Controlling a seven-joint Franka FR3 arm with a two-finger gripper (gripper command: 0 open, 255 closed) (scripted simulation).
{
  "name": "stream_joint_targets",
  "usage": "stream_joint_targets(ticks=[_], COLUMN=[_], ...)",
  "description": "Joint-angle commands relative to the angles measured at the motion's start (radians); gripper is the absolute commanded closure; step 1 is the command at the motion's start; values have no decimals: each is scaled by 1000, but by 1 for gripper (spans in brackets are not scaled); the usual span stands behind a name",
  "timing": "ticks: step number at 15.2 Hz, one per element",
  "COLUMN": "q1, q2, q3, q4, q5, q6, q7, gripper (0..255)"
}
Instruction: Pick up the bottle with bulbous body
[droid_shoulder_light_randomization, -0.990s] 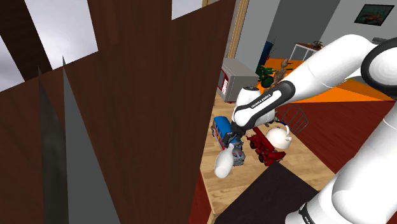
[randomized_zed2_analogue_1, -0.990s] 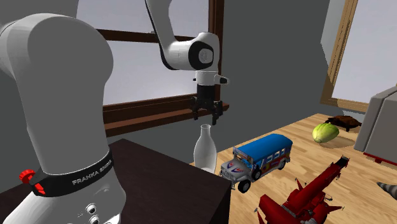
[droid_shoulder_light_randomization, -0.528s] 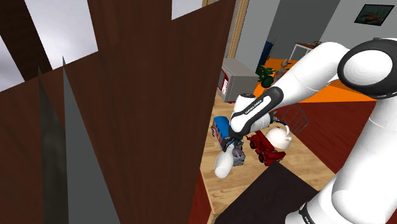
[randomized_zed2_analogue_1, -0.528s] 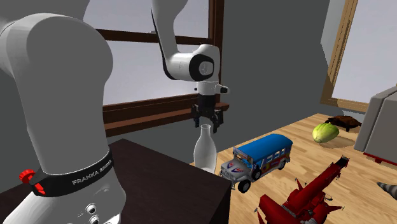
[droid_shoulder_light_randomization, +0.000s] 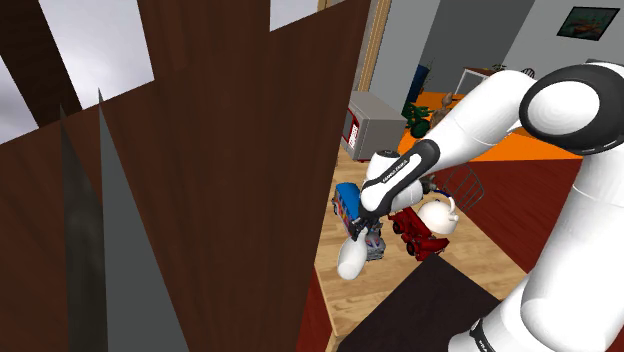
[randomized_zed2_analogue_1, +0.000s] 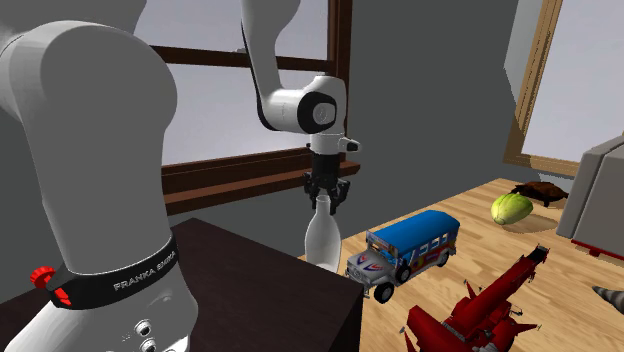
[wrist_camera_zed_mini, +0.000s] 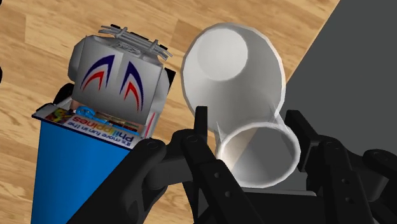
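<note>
The white bottle (randomized_zed2_analogue_1: 322, 240) stood upright on the wooden surface (randomized_zed2_analogue_1: 480, 215), just beside the edge of the dark stand (randomized_zed2_analogue_1: 290, 300) and close to a blue-roofed toy bus (randomized_zed2_analogue_1: 410, 250); the stand's edge hid its base in the second exterior view. The claw (randomized_zed2_analogue_1: 327, 192) hung straight down over it, at the level of the bottle's mouth. In the wrist view the claw (wrist_camera_zed_mini: 249, 124) was open, with its black fingers (wrist_camera_zed_mini: 203, 146) standing on either side of the bottle's (wrist_camera_zed_mini: 229, 70) narrow neck. One finger showed a gap to the rim, while the other seemed to be at the rim or touching it, though the angle made that hard to judge. The round body widened below the neck, next to the bus's (wrist_camera_zed_mini: 108, 83) white front with red and blue stripes, and wood grain (wrist_camera_zed_mini: 51, 38) showed past both. In the shoulder view the arm reached down past a brown panel, and the claw (droid_shoulder_light_randomization: 358, 232) sat right above the bottle (droid_shoulder_light_randomization: 350, 262), with the bus (droid_shoulder_light_randomization: 347, 205) behind it. A red toy truck (randomized_zed2_analogue_1: 480, 305) lay on the surface beside the bus, and a green rounded thing (randomized_zed2_analogue_1: 511, 208) rested farther off, near the window wall.
</note>
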Motion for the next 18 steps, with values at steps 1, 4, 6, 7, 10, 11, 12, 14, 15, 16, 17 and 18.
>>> stream_joint_targets(ticks=[1,4,6,7,10,11,12,14,15,16,17,18], q1=[0,-1,3,5,8,9,9,10,11,11,11,11], q2=[2,-1,-14,-30,-74,-89,-104,-132,-147,-161,-174,-188], q3=[0,-1,-2,-4,-10,-12,-13,-16,-17,-18,-18,-19], q4=[-1,-3,-4,-6,-10,-11,-11,-11,-11,-11,-10,-9], q5=[0,0,-4,-8,-21,-25,-28,-36,-39,-43,-46,-49], q6=[0,-1,-13,-26,-67,-81,-95,-123,-137,-152,-166,-181], q7=[0,-1,5,9,18,21,24,30,33,35,38,40], gripper=[255,255,255,255,255,255,255,255,255,255,255,255])
